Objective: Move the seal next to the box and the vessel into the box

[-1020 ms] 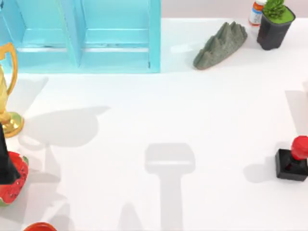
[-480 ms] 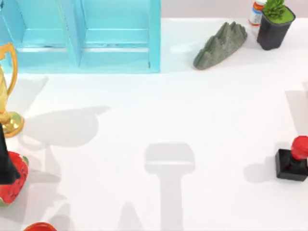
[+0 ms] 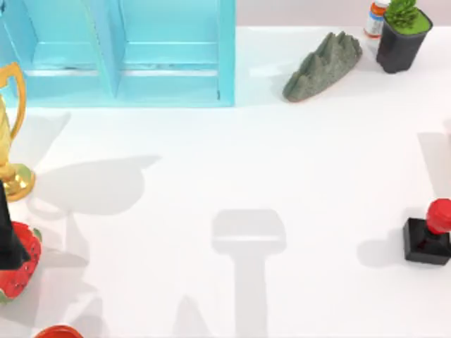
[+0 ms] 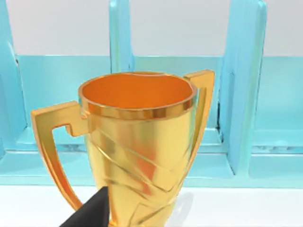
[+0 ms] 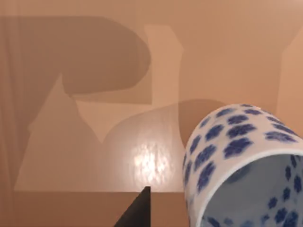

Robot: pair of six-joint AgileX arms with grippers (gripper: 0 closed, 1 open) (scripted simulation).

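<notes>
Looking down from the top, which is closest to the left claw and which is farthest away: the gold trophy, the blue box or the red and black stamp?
From the left claw, at the top view's left edge:
1. Golden trophy, right beside it on the left.
2. Blue box, farther back, on the left half.
3. Seal, all the way across at the right edge.

Trophy (image 4: 137,142): polished gold metal, mirror-glossy, with faceted body and smooth rim. Box (image 3: 127,53): turquoise painted panels, smooth, faintly satin, with worn edges in the left wrist view. Vessel (image 5: 246,165): glazed white porcelain, blue floral print, glossy. Seal (image 3: 428,232): black block base with slight sheen, red knob glossy like plastic. Table (image 3: 282,176): white, smooth, matt. Rock (image 3: 323,67): grey-green, rough, stony, matt. Plant pot (image 3: 400,44): black, matt, plastic-looking.
</notes>
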